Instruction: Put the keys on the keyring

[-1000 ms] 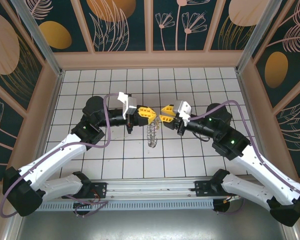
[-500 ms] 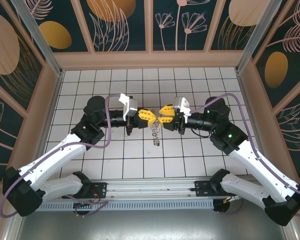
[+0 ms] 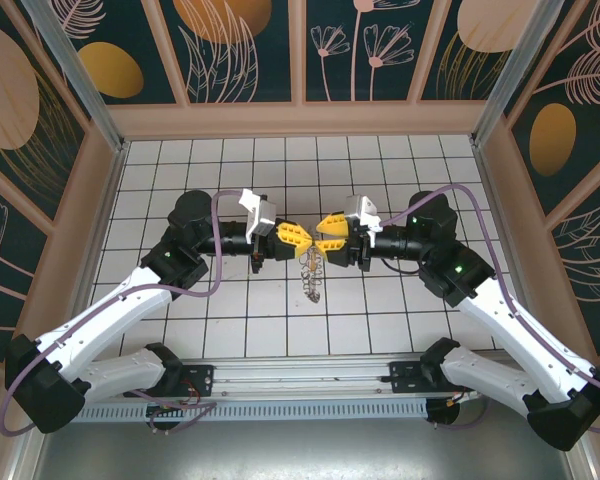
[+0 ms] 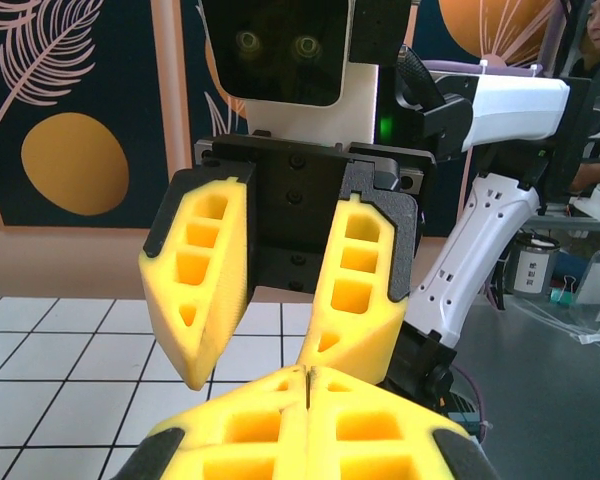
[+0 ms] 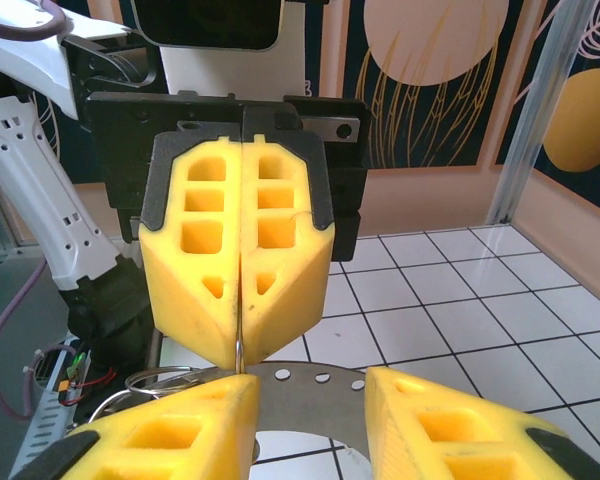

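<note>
Top external view has both arms reaching over the middle of the tiled table (image 3: 400,320), well away from all four edges. The left gripper (image 3: 298,241) and the right gripper (image 3: 321,238) are almost tip to tip. The keyring (image 3: 311,276) dangles just beneath that meeting point, its silvery wire loops trailing toward the near edge.

Right wrist view looks straight at the left gripper, whose two yellow fingers (image 5: 195,260) are clenched flat together. A thin wire is pinched in the seam at their tips and runs down to the flat ring, with wire loops bunched at the ring's left. The right gripper's own fingers (image 5: 170,430) stand parted either side of the ring; whether they touch it I cannot tell.

Left wrist view agrees: the right fingers are splayed with a clear gap and the left fingers are pressed together.
</note>
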